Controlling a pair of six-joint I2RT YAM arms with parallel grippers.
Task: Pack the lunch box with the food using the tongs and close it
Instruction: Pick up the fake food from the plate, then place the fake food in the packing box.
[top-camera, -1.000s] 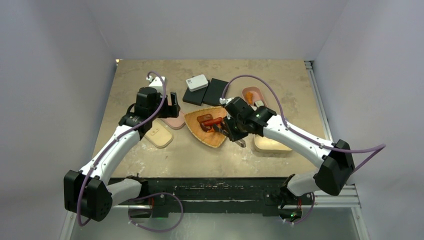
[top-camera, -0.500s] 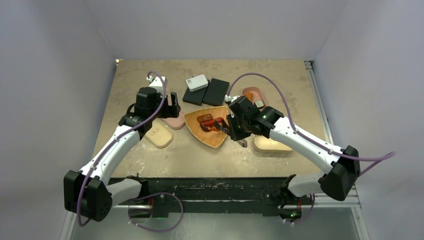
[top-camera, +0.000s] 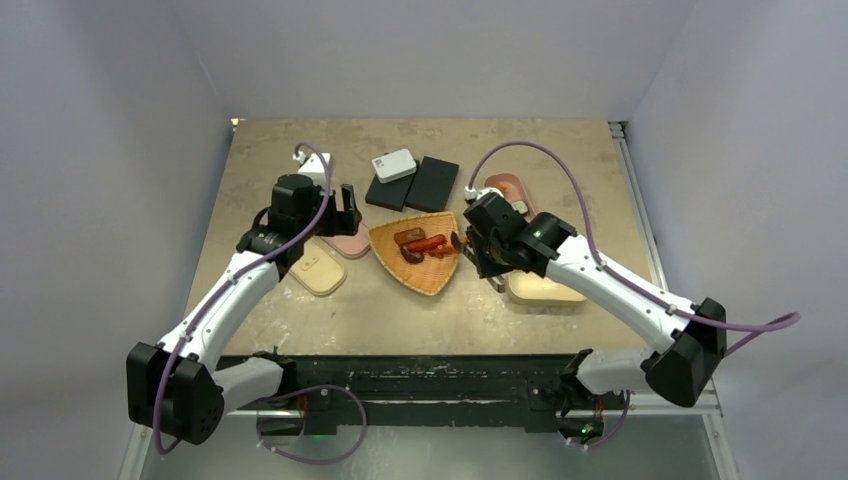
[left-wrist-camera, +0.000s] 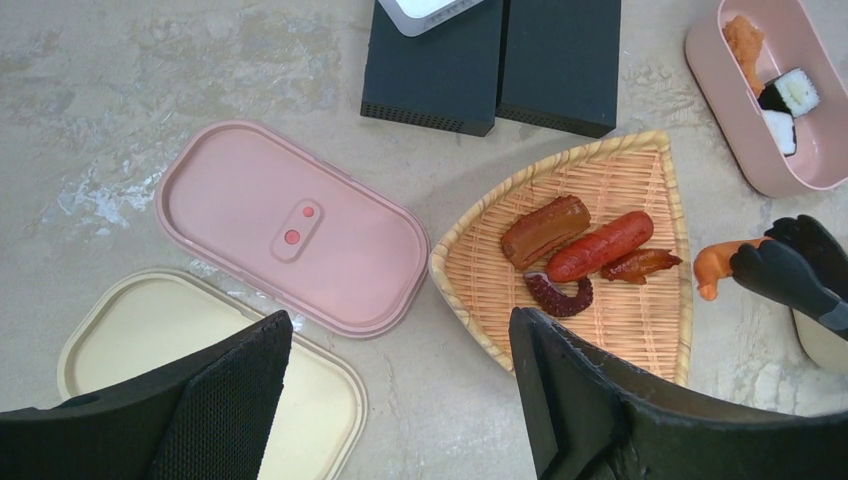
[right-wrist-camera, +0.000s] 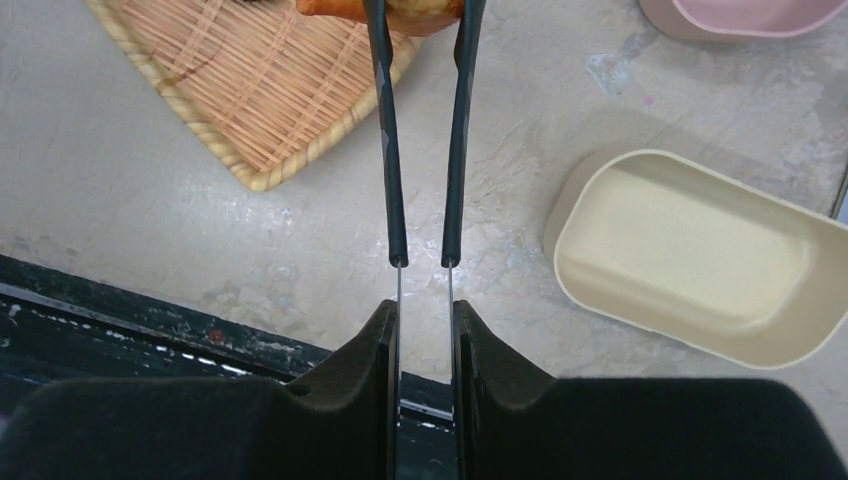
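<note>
The right pincer (right-wrist-camera: 423, 310) is closed to a narrow gap on the tongs (right-wrist-camera: 386, 150), which are gripped by their thin silvery arms; beyond the fingertips the two arms are sheathed in black and are squeezed almost parallel. At their far ends, straight ahead of this pincer, an orange piece (left-wrist-camera: 712, 268) is pinched, held off the table (left-wrist-camera: 120, 90) just past the edge of the wicker tray (left-wrist-camera: 620, 330).

The tray is seen ahead and to the left of the right pincer. On it four pieces of food are gathered close together: a brown sausage-like piece (left-wrist-camera: 545, 232); a glossy red sausage (left-wrist-camera: 600, 245) beside it; a small reddish-brown piece (left-wrist-camera: 640, 265); a dark curled tentacle (left-wrist-camera: 560, 295).

Ahead and to the right of the right pincer a pink lunch box (left-wrist-camera: 712, 85) is placed; inside it are an orange fried piece (left-wrist-camera: 745, 40) and two dark rolls with white centres (left-wrist-camera: 795, 92). Nearer, to the right of that pincer, a cream box (right-wrist-camera: 690, 250) is set open.

The left pincer (left-wrist-camera: 395, 400) is spread wide and nothing is held in it; a pink lid (left-wrist-camera: 290, 225) lies ahead of it, and a cream lid (left-wrist-camera: 150, 320) is partly covered by its left finger.
</note>
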